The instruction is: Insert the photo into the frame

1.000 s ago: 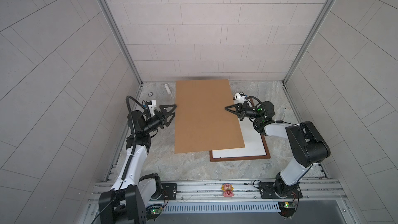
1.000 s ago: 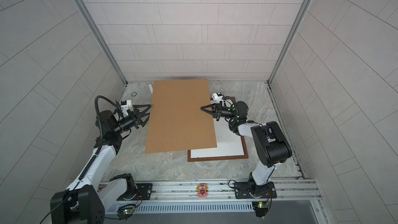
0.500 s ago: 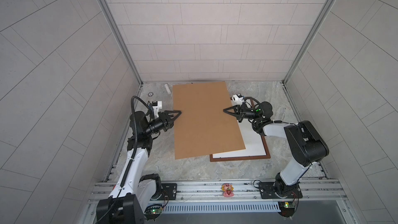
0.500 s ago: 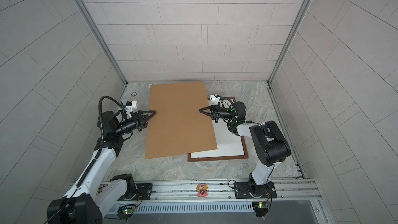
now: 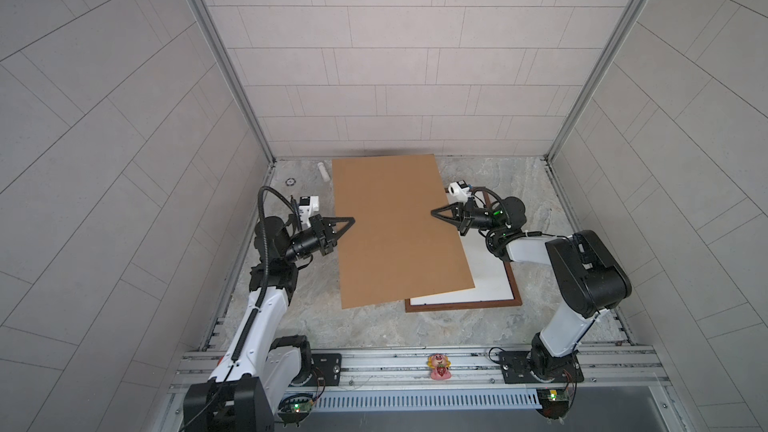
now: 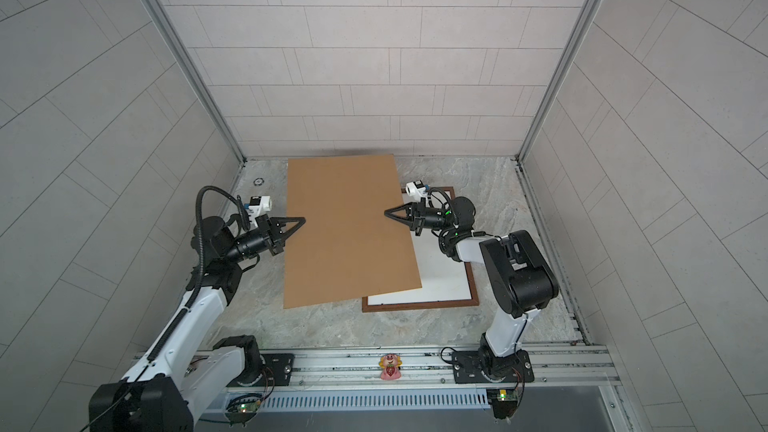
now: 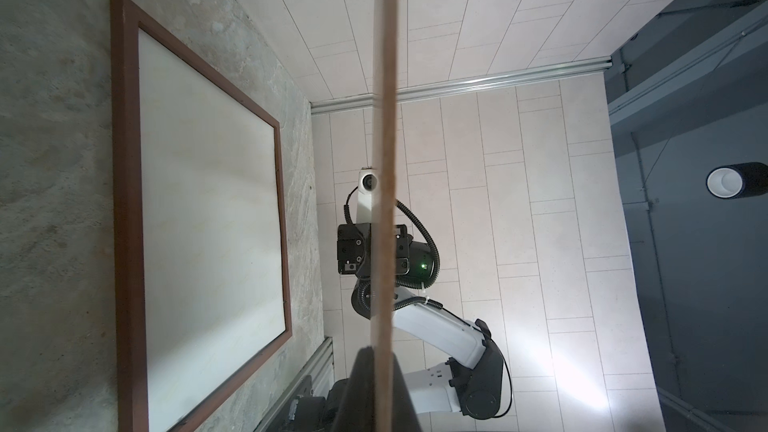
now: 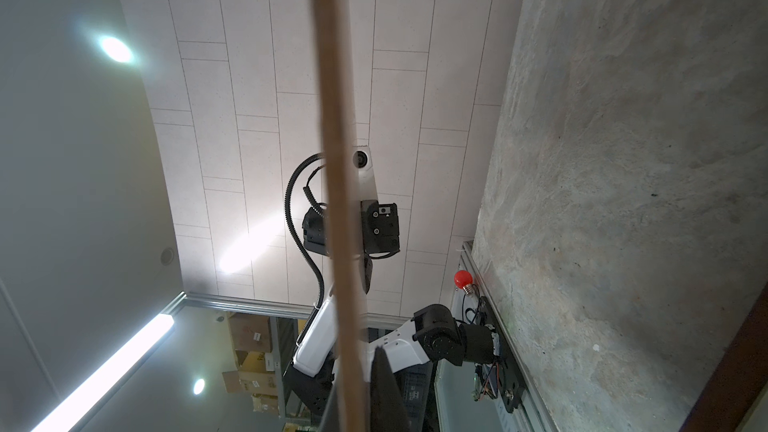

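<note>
The frame (image 5: 461, 306) (image 6: 419, 306) (image 7: 124, 201) lies flat on the stone table (image 5: 365, 326), its dark brown rails showing along the near and right sides in both top views. A white sheet (image 5: 486, 280) (image 6: 440, 280) (image 7: 208, 222) fills its opening; whether this is the photo lying face down cannot be told. A plain brown board (image 5: 395, 230) (image 6: 345, 230) hangs above the frame, clear of it, and hides the frame's left part from above. Both wrist views show the board edge-on (image 7: 384, 118) (image 8: 336, 118) with open air between it and the table. The right gripper (image 5: 432, 213) (image 6: 385, 213) is above the frame, its fingers (image 8: 388, 388) pinching the board's edge on that side. The left gripper (image 5: 352, 220) (image 6: 303, 220) is well to the left of the frame, its fingers (image 7: 361, 388) pinching the board's opposite edge. A small white cylinder (image 5: 324, 171) lies on the table far to the back left of the frame. A pink figurine (image 5: 439, 366) sits on the rail (image 5: 374, 361) in front of the frame.
</note>
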`<state>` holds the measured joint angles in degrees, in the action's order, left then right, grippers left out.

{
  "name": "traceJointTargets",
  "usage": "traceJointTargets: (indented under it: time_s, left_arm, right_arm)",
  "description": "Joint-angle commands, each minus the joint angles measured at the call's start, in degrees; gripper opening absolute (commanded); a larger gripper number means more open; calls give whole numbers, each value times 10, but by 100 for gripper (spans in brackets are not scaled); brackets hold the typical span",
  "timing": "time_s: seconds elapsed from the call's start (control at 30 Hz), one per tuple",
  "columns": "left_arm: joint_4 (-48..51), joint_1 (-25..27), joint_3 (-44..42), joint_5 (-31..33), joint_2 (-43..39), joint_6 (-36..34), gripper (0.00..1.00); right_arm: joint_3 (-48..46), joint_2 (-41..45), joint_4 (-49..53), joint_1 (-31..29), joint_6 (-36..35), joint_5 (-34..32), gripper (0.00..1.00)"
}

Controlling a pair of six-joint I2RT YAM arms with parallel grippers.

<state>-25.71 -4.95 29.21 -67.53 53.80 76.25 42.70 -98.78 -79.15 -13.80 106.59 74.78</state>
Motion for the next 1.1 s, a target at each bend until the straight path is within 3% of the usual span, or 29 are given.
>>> traceJointTargets:
  time_s: [0.0, 0.1, 0.2, 0.33, 0.47, 0.53, 0.7, 0.73, 0.83, 0.93, 1.07]
  left_arm:
    - [-126, 3, 2, -15, 3, 45, 0]
    - [-227, 4, -5, -12, 22, 112, 0]
    - [-260, 4, -5, -10, 32, 132, 0]
    - [-239, -4, -5, 6, 34, 112, 0]
    - [-200, -32, -3, 38, 43, 85, 0]
    - [-203, -39, 2, 46, 53, 85, 0]
    - [-126, -44, 34, 70, 70, 19, 0]
    - [-118, -42, 42, 73, 74, 11, 0]
    - [-69, -32, 64, 62, 88, -28, 0]
    - [8, -6, 74, 78, 89, -94, 0]
    - [38, 65, 88, 126, 111, -138, 0]
  right_arm:
    - [10, -4, -26, 0, 26, -4, 8]
    - [11, 0, -26, 1, 27, -5, 32]
    - [17, 11, -24, 3, 28, -8, 48]
    - [36, 20, 21, 8, 2, -22, 62]
    - [65, 37, 142, 9, -82, -43, 70]
    - [86, 56, 257, 9, -164, -50, 72]
    - [189, 127, 774, 10, -546, -121, 86]
    - [205, 133, 832, 11, -586, -137, 87]
    - [195, 158, 867, 37, -602, -175, 87]
    - [177, 214, 937, 71, -653, -274, 87]
    - [184, 318, 1067, 86, -748, -486, 87]
